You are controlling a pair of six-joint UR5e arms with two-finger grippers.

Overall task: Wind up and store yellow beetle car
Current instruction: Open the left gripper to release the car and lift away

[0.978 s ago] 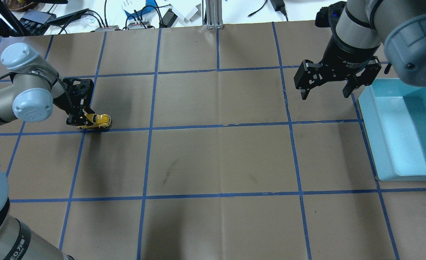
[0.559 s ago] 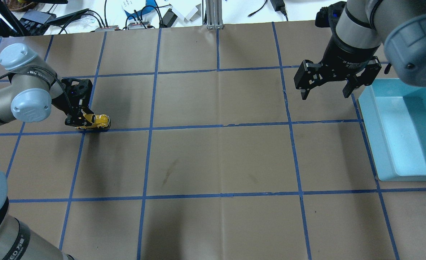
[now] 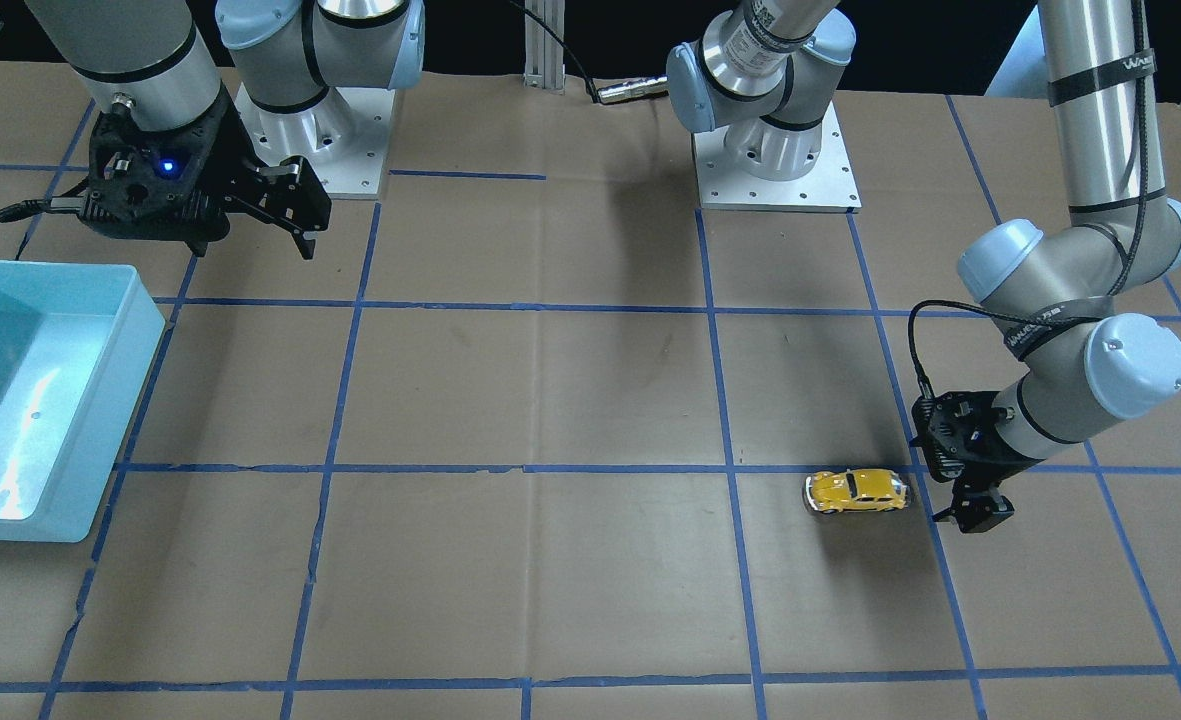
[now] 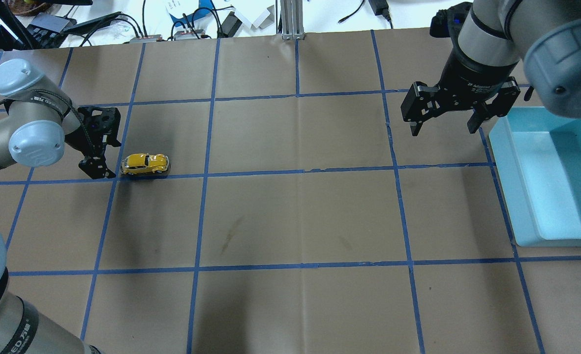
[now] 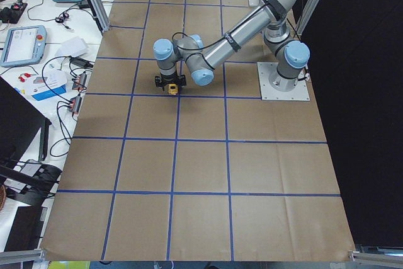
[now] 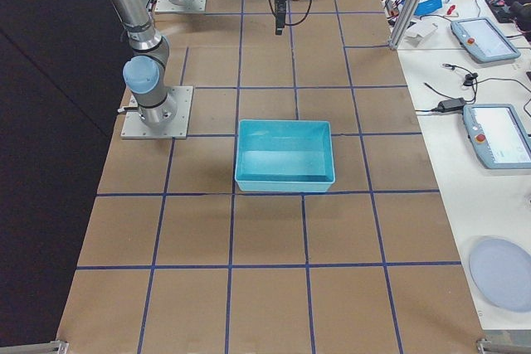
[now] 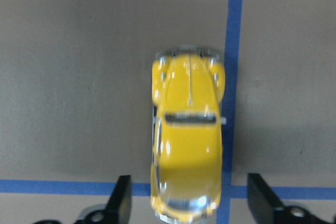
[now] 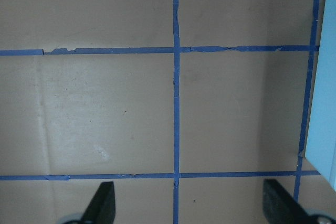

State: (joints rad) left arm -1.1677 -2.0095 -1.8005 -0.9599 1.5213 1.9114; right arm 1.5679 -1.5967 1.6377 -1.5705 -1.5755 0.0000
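Note:
The yellow beetle car [image 4: 145, 163] stands free on its wheels on the brown paper, beside a blue tape line; it also shows in the front view [image 3: 855, 491] and the left wrist view [image 7: 188, 140]. My left gripper [image 4: 107, 158] is open and low, just behind the car's rear. In the left wrist view, its fingertips [image 7: 122, 199] flank the rear bumper with a gap on each side. My right gripper [image 4: 443, 129] is open and empty, hovering far to the right by the bin.
A light blue bin [image 4: 516, 196] stands at the top view's right edge, also in the front view [image 3: 140, 330], with nothing visible in it. Blue tape lines grid the brown paper. Cables and devices lie beyond the far edge.
My left gripper has opened and let go of the car, then drawn back a little to the left. The car now stands slightly further right. The right arm has not moved.

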